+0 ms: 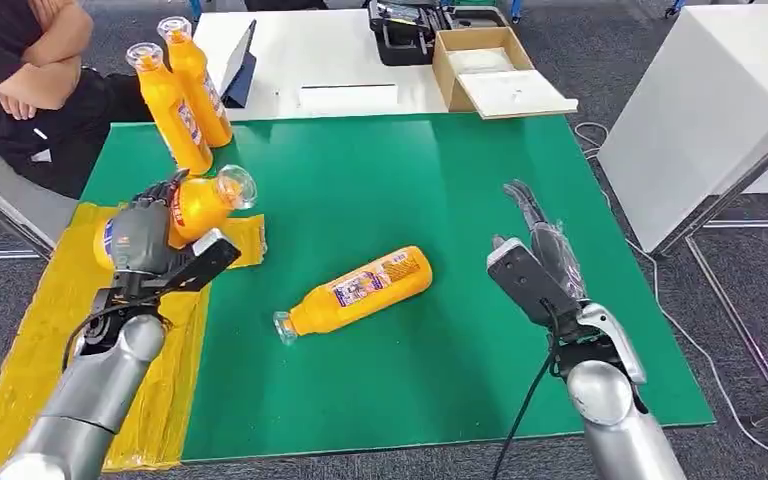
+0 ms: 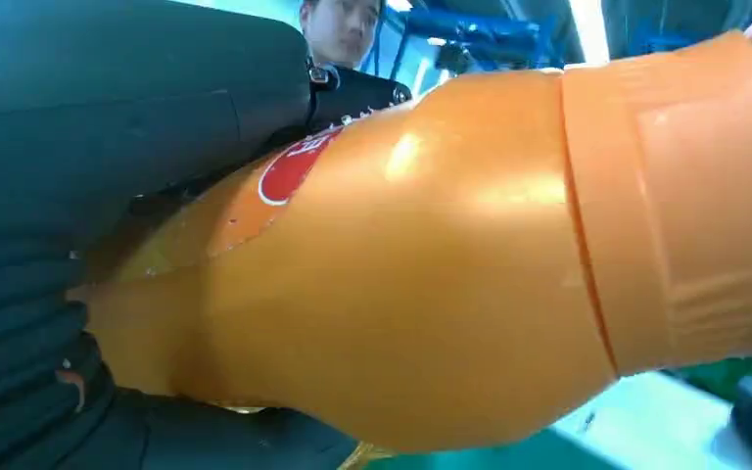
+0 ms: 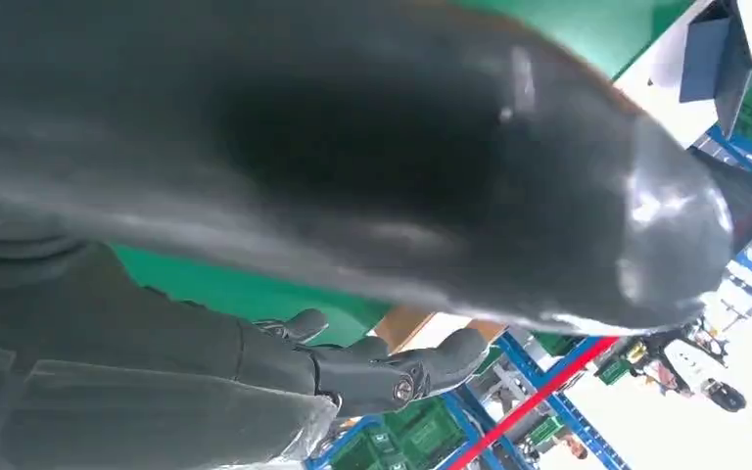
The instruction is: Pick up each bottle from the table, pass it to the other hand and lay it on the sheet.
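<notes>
My left hand (image 1: 145, 238) grips an orange bottle (image 1: 203, 203) around its body, held above the left edge of the green mat, clear cap pointing right; close up, the bottle (image 2: 431, 264) spans the left wrist view. A second orange bottle (image 1: 360, 288) lies on its side mid-mat, cap pointing left. Two more orange bottles (image 1: 185, 90) stand upright at the mat's far left corner. The yellow sheet (image 1: 50, 330) lies on the left part of the mat, under my left arm. My right hand (image 1: 540, 248) hovers open over the mat's right part, fingers (image 3: 392, 372) extended, holding nothing.
A person (image 1: 30, 70) sits at the far left with folded arms. Behind the green mat (image 1: 440, 180) a white table carries a tablet (image 1: 238, 65), a cardboard box (image 1: 490, 70) and a black case (image 1: 405, 30). A white cabinet (image 1: 710, 110) stands to the right.
</notes>
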Available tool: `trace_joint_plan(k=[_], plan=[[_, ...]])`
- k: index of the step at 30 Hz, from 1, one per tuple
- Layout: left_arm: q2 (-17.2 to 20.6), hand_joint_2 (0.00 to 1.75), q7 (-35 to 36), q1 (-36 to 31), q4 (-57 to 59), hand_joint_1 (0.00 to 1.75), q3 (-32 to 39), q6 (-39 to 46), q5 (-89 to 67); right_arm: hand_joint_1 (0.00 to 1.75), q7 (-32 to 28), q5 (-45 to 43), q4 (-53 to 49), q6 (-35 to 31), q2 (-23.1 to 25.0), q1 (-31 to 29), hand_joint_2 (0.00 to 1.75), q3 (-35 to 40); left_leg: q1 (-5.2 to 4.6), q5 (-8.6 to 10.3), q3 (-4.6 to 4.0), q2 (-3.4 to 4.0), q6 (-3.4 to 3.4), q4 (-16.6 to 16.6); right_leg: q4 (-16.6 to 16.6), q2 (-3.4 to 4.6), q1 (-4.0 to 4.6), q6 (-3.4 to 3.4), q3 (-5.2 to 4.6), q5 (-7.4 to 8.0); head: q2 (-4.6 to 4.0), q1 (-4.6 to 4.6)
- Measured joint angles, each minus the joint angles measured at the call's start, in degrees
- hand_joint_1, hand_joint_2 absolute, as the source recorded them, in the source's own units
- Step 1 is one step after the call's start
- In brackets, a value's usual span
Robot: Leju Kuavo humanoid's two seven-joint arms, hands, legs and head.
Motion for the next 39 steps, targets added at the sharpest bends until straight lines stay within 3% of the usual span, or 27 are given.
trace_joint_plan(k=[13, 14, 15, 21, 22, 34, 39], plan=[[1.0, 1.75, 0.2, 1.0, 6.3, 1.75, -2.9, 2.7, -3.8, 0.0, 0.0, 0.6, -2.1, 0.7, -0.2, 2.1, 0.0, 0.0, 0.01, 0.0, -0.01, 0.0, 0.0, 0.0, 0.0, 0.0, 0.0, 0.0, 0.0, 0.0, 0.0, 0.02], [1.0, 1.75, 0.2, 1.0, 6.4, 1.41, -2.9, 2.7, -3.9, 0.0, 0.0, 0.6, -2.1, 0.8, -0.2, 2.2, 0.0, 0.0, 0.01, 0.0, -0.01, 0.0, 0.0, 0.0, 0.0, 0.0, 0.0, 0.0, 0.0, 0.0, 0.0, 0.02], [1.2, 1.75, 0.5, 0.9, 7.3, 0.02, -3.2, 2.8, -4.7, 0.0, -0.1, 0.7, -2.3, 1.0, -0.2, 2.3, 0.0, 0.1, 0.01, 0.0, 0.0, 0.0, 0.0, 0.0, 0.0, 0.0, 0.0, 0.0, 0.0, 0.0, 0.0, 0.0], [1.8, 1.75, -0.3, 1.6, 14.1, 0.0, -4.8, 3.5, -4.7, 0.0, -1.4, 0.6, -3.2, 1.4, -2.2, 2.9, 0.0, 2.3, 0.0, 0.0, 0.0, 0.0, 0.0, 0.0, 0.0, 0.0, 0.0, 0.0, 0.01, 0.0, 0.0, 0.0], [1.8, 0.0, -0.5, 1.7, 14.6, 0.0, -4.8, 3.3, -4.3, 0.0, -1.4, 0.7, -3.4, 1.5, -2.4, 3.1, 0.0, 2.7, 0.0, 0.0, 0.0, -0.01, 0.0, 0.0, 0.0, -0.01, 0.0, 0.0, 0.01, 0.0, 0.0, 0.02], [1.8, 0.0, -1.3, 0.4, 18.4, 0.0, -4.0, -3.1, 1.4, 0.0, -0.1, 4.2, -4.6, 2.4, -3.3, 4.9, 0.0, 4.6, 0.0, 0.0, 0.05, -0.01, 0.0, 0.0, 0.0, -0.01, 0.0, 0.0, 0.02, 0.0, 0.0, 0.02], [-0.2, 0.0, -2.2, 1.3, 14.6, 0.0, 0.5, -8.2, 13.5, 0.0, 0.4, 8.8, -4.5, 4.4, -4.1, 5.5, 0.0, 5.1, 0.0, 0.0, 0.05, -0.01, 0.0, 0.0, 0.0, -0.01, 0.0, 0.0, 0.02, 0.0, 0.0, 0.0]])
